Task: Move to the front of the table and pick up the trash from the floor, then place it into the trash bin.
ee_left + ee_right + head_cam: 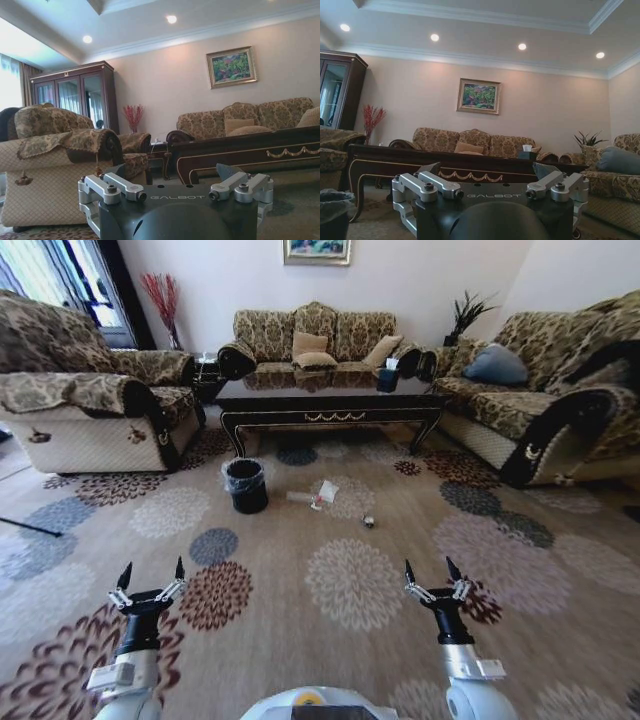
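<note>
On the floor, trash looks indistinct.

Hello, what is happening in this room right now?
The robot faces the table from some way back on the floor. Its left gripper and right gripper are both open, holding nothing. The trash lies on the carpet beside the trash bin, untouched.

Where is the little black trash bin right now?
In the head view the trash bin stands on the carpet just before the coffee table's left front leg, with white trash lying on the floor to its right.
</note>
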Motion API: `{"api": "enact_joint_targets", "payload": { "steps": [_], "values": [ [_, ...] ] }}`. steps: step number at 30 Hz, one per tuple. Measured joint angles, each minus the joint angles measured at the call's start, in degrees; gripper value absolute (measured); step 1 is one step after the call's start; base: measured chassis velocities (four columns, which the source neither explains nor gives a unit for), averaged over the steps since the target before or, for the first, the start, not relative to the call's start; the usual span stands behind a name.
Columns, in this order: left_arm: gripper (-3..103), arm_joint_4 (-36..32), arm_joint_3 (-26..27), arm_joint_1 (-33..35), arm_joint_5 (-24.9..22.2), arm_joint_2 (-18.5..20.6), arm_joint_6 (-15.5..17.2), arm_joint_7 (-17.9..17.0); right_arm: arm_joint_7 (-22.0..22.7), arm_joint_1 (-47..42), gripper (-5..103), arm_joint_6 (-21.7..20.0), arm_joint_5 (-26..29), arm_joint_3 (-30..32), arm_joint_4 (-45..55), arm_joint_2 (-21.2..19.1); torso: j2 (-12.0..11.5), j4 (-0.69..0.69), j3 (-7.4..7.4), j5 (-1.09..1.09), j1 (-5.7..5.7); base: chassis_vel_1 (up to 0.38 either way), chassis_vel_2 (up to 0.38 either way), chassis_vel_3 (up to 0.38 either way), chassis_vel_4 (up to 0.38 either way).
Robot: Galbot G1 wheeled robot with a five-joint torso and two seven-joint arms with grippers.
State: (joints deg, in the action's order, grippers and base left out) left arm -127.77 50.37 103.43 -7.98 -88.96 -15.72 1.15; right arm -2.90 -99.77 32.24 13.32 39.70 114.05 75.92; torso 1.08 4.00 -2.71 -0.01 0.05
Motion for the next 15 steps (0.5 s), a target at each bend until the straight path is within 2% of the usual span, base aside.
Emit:
{"api": "enact_joint_targets", "payload": {
  "steps": [2, 4, 7, 9, 12, 15],
  "values": [
    [100, 0.0, 0.0, 0.0, 0.0, 0.0, 0.0, 0.0, 0.0, 0.0, 100, 0.0, 0.0, 0.0, 0.0, 0.0, 0.0, 0.02, 0.01, -0.03, 0.0, -0.335, 0.341, 0.33, -0.342],
    [100, -0.1, 0.0, 0.1, 0.0, 0.0, -0.1, 0.0, 0.0, 0.0, 100, 0.0, -0.1, 0.0, -0.1, 0.2, 0.0, 0.0, 0.0, 0.05, 0.0, -0.322, 0.328, 0.307, -0.347],
    [100, -0.1, 0.0, 0.3, -0.1, 0.0, -0.2, 0.0, 0.1, 0.0, 100, 0.0, -0.1, 0.0, -0.1, 0.3, 0.0, 0.01, -0.01, -0.05, 0.01, -0.306, 0.281, 0.278, -0.303],
    [100, -0.1, 0.1, 0.3, -0.1, 0.0, -0.3, 0.0, 0.1, 0.0, 100, 0.1, -0.2, 0.0, -0.1, 0.4, 0.0, 0.0, -0.02, 0.04, 0.01, -0.242, 0.281, 0.258, -0.281],
    [100, -0.2, 0.1, 0.4, -0.2, 0.0, -0.4, 0.1, 0.1, -0.1, 100, 0.1, -0.2, 0.0, -0.1, 0.4, 0.1, 0.0, -0.02, -0.02, 0.01, -0.271, 0.278, 0.285, -0.271],
    [100, -0.2, 0.1, 0.3, -0.2, 0.0, -0.4, 0.2, 0.1, -0.2, 100, 0.1, -0.2, 0.1, 0.0, 0.4, 0.1, 0.01, -0.04, 0.02, 0.02, -0.27, 0.255, 0.269, -0.28]
  ]
}}
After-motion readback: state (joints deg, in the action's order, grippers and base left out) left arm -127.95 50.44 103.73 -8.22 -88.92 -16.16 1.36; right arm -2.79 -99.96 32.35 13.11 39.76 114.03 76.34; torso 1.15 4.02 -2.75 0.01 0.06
